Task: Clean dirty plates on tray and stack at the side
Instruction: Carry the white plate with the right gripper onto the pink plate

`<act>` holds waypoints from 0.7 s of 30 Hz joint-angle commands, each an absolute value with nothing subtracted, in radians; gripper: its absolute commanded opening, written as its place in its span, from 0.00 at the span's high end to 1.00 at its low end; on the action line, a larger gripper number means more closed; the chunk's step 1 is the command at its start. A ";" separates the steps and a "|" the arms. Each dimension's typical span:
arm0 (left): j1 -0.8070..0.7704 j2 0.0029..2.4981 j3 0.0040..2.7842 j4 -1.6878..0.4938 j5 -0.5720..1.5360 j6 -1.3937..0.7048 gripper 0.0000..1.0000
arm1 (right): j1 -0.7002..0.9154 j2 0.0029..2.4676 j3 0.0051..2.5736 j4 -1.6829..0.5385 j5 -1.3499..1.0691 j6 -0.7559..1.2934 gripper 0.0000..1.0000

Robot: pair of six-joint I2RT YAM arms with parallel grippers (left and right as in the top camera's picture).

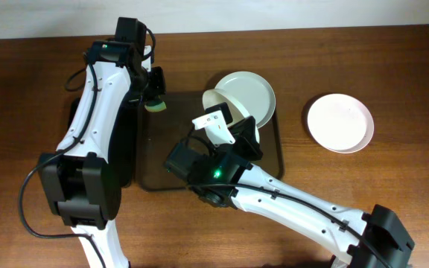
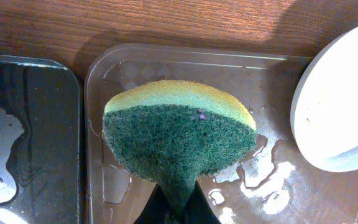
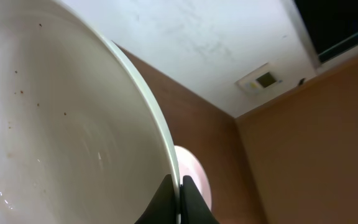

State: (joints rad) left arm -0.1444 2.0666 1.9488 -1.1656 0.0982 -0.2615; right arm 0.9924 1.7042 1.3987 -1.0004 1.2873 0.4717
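PLATE LIFTED FOR CLEANING: A white plate (image 3: 61, 124) is gripped by its rim in the right gripper (image 3: 180, 190), whose fingers are closed tight on the thin edge. The plate is held tilted above the far part of the brown tray (image 1: 159, 152), and dark specks are scattered over its inner face. A second plate (image 1: 255, 93) lies just behind it, over the tray's far right corner; a faint smear on it is visible in the left wrist view. A third plate (image 1: 339, 123) is set apart on the table (image 1: 393, 59), to the right of the tray. A green-and-yellow sponge (image 2: 179, 137) is pinched by its narrow end in the left gripper (image 2: 178, 210), fingers closed on it, and is held over the tray's far left corner, apart from the lifted plate. Puddles (image 2: 260, 180) of water are seen on the tray floor and on the black tray (image 2: 30, 124) just beside it at left. The table is of dark grained wood. A white wall (image 3: 185, 37) with a small panel (image 3: 263, 79) is seen beyond the plate in the right wrist view.
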 commanded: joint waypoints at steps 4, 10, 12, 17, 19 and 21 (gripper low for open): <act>-0.146 2.070 1.963 -1.163 0.109 -0.253 1.00 | 1.014 1.691 1.413 -1.004 1.338 0.491 0.96; -0.146 2.109 1.963 -1.174 0.117 -0.253 0.99 | 0.868 1.547 1.414 -1.068 0.879 0.590 0.96; -0.146 2.113 1.963 -1.168 0.117 -0.253 1.00 | 0.700 1.446 1.414 -1.067 0.705 0.588 0.96; -0.146 2.113 1.963 -1.160 0.117 -0.253 1.00 | 0.149 1.378 1.409 -1.075 0.368 0.580 0.96; -0.146 2.113 1.963 -1.159 0.117 -0.253 1.00 | -0.030 1.421 1.404 -1.061 0.277 0.549 0.96; -0.146 2.113 1.963 -1.159 0.117 -0.253 1.00 | -0.164 1.493 1.404 -1.039 0.220 0.522 0.96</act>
